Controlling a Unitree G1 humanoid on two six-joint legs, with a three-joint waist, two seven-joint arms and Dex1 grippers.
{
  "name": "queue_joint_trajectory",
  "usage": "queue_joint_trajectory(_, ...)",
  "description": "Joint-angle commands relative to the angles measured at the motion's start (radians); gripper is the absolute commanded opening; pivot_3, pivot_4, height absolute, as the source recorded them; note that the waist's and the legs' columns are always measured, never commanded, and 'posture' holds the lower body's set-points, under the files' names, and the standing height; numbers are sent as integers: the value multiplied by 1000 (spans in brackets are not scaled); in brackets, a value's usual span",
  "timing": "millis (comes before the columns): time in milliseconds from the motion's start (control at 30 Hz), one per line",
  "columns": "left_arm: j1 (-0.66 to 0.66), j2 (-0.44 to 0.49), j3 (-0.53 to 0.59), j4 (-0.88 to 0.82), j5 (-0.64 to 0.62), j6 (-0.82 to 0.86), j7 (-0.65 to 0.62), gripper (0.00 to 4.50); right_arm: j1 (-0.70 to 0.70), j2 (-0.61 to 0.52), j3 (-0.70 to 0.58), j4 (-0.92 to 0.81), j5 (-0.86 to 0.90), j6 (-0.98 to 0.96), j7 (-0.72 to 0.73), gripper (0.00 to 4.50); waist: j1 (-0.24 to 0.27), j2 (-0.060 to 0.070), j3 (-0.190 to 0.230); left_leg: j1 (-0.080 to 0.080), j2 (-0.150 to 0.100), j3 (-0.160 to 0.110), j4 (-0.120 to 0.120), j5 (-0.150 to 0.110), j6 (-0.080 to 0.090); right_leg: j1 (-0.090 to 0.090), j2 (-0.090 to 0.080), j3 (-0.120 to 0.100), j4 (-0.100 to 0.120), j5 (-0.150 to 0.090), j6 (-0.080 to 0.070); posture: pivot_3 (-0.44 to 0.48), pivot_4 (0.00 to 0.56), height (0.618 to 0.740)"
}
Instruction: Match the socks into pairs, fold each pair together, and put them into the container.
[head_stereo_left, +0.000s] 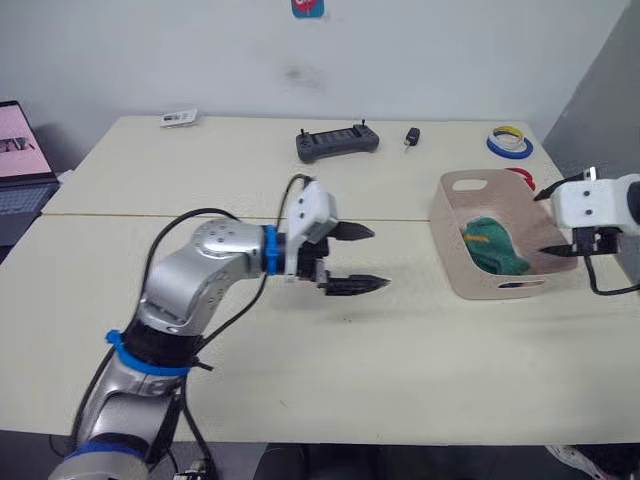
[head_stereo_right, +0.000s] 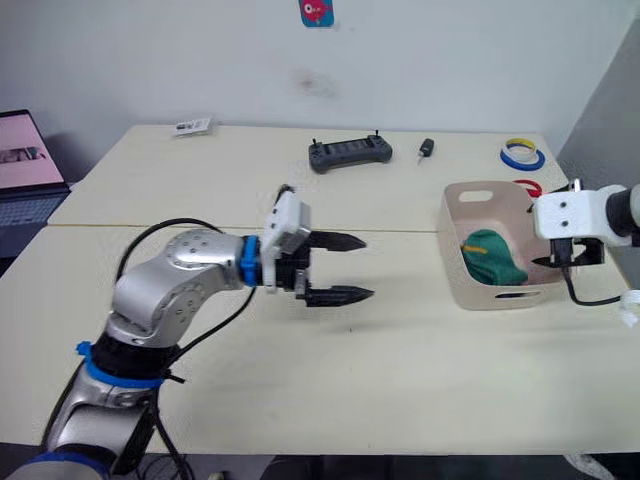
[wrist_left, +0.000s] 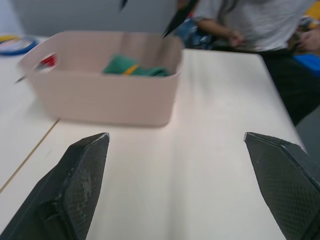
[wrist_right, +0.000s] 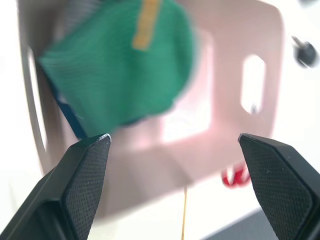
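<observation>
Head views: the left gripper (head_stereo_left: 362, 258) hovers over the bare table (head_stereo_left: 420, 380), jaws spread, empty. The right gripper (head_stereo_left: 556, 251) hangs at the container (head_stereo_left: 452, 262).
Left wrist view: green socks (wrist_left: 134, 68) lie inside the container.
Right wrist view: jaws spread wide above the socks, holding nothing.

No legible text, number or brand anywhere. Red-and-blue sticker (head_stereo_right: 316, 11) on the wall: emblem too small to read. White tag (head_stereo_left: 179, 118) at the far edge of the surface (head_stereo_left: 400, 360): dark print present, not readable.
</observation>
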Motion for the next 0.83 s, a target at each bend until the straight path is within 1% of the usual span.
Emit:
queue_joint_trajectory(33, 79, 79, 119, -50, 9, -17, 30, 4500, 57, 0, -134, -76, 98, 71, -48, 4400, 0, 0, 0, 0, 0, 0, 0, 0, 0, 0, 0, 0, 0, 0, 0, 0, 150, 740)
queue_joint_trajectory(67, 105, 98, 141, -60, 13, -22, 40, 4500, 88, 8, -166, -101, 119, 103, -64, 4400, 1, 0, 0, 0, 0, -1, 0, 0, 0, 0, 0, 0, 0, 0, 0, 0, 150, 740)
queue_joint_trajectory(133, 205, 163, 226, -84, 32, -24, 69, 4500, 184, 52, -253, -173, 161, 150, -138, 4400, 4, 0, 0, 0, 0, -1, 0, 0, 0, 1, -1, 1, 0, 0, 0, 0, 150, 740)
queue_joint_trajectory(200, 338, 219, 324, -94, 72, -35, 101, 4500, 285, 124, -343, -267, 219, 214, -215, 4400, 4, 0, 0, 0, 0, -2, 1, 0, 0, 2, -1, 1, 0, 0, 0, 0, 150, 740)
queue_joint_trajectory(233, 384, 234, 354, -98, 83, -42, 112, 4500, 321, 147, -372, -302, 240, 241, -236, 4400, 3, 0, 0, 0, 0, -2, 0, 0, 1, 1, -2, 1, 0, 0, 0, 0, 150, 740)
queue_joint_trajectory(300, 515, 249, 456, -114, 102, -46, 139, 4500, 454, 188, -451, -396, 286, 319, -251, 4400, 7, 1, 0, 0, -1, -2, 0, 0, 1, 1, -2, 1, 0, 0, 0, 0, 150, 740)
queue_joint_trajectory(367, 624, 245, 533, -136, 125, -50, 171, 4500, 564, 222, -512, -465, 312, 356, -272, 4400, 14, 1, 0, 0, -1, -3, 0, -1, 1, 2, -2, 0, 0, 0, 0, 0, 150, 740)
queue_joint_trajectory(400, 650, 241, 548, -142, 130, -52, 182, 4500, 591, 230, -526, -482, 319, 365, -281, 4400, 17, 1, 0, -1, -1, -4, 0, -1, 1, 2, -3, 0, -1, 0, 0, 0, 150, 740)
queue_joint_trajectory(467, 749, 194, 620, -123, 152, -82, 228, 4500, 676, 288, -585, -531, 363, 369, -303, 4400, 20, 1, 0, 0, -2, -3, 0, -1, 1, 3, -4, 0, -1, 0, 0, 0, 150, 740)
queue_joint_trajectory(533, 831, 154, 668, -92, 178, -124, 258, 4500, 748, 330, -630, -563, 405, 329, -288, 4400, 19, 0, 0, 1, -2, -3, 0, -1, 1, 5, -4, 0, -2, 0, 1, 0, 150, 740)
queue_joint_trajectory(600, 884, 130, 691, -74, 183, -152, 263, 4500, 801, 353, -649, -578, 427, 316, -280, 4400, 16, 0, 0, 3, -2, -3, 0, -1, 1, 8, -4, 0, -3, 0, 1, 0, 150, 740)
queue_joint_trajectory(667, 936, 108, 711, -56, 181, -173, 260, 4500, 870, 373, -658, -581, 413, 289, -283, 4400, 16, 0, 0, 3, -2, -3, -1, -1, 1, 7, -3, -1, -3, 0, 1, 0, 150, 740)
queue_joint_trajectory(733, 953, 89, 720, -40, 174, -185, 269, 4500, 932, 370, -650, -552, 365, 209, -274, 4400, 17, 0, 0, 3, -2, -3, -1, -1, 1, 8, -3, -1, -3, 0, 1, 0, 150, 740)
queue_joint_trajectory(833, 955, 76, 714, -22, 159, -213, 261, 4500, 947, 363, -639, -519, 357, 189, -290, 4400, 18, 0, 0, 3, -2, -2, -1, -1, 1, 8, -3, -1, -4, 0, 1, 0, 150, 740)
